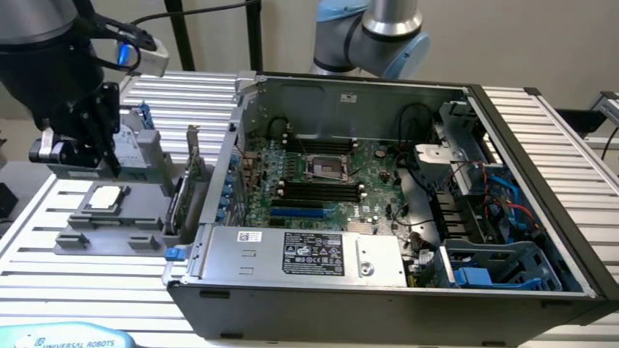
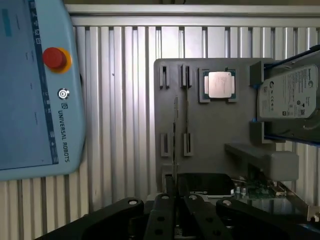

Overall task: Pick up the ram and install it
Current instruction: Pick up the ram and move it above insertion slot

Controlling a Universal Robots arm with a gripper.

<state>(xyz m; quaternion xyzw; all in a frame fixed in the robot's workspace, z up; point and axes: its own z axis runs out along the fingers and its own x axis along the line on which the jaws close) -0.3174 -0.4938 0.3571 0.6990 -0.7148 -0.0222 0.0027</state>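
Slatted aluminium table (image 1: 87, 290) carried an open computer case (image 1: 387, 319) lying on its side before a pale wall. Inside the case lay a green motherboard (image 1: 329, 181) with its black memory slots (image 1: 314, 192), a silver power supply (image 1: 300, 254) along the near wall, and a blue drive cage (image 1: 503, 264) at the exterior view's right.

A grey fixture (image 2: 215, 130) sat just beside the case, at the exterior view's left. It held a processor (image 2: 220, 84) lying flat, a hard drive (image 2: 287, 95) on edge and an expansion card (image 2: 260, 192) next to the case wall.

The gripper (image 2: 176, 192) hung above the fixture, its fingers (image 2: 162, 205) drawn close together on the ram (image 2: 175, 150). In the wrist view, the ram showed edge-on as a thin strip reaching out over the grey block, clear of the slots in the case.

A teach pendant (image 2: 30, 100) with a red stop button lay on the table near the fixture. A second arm (image 1: 382, 32) stood behind the case.
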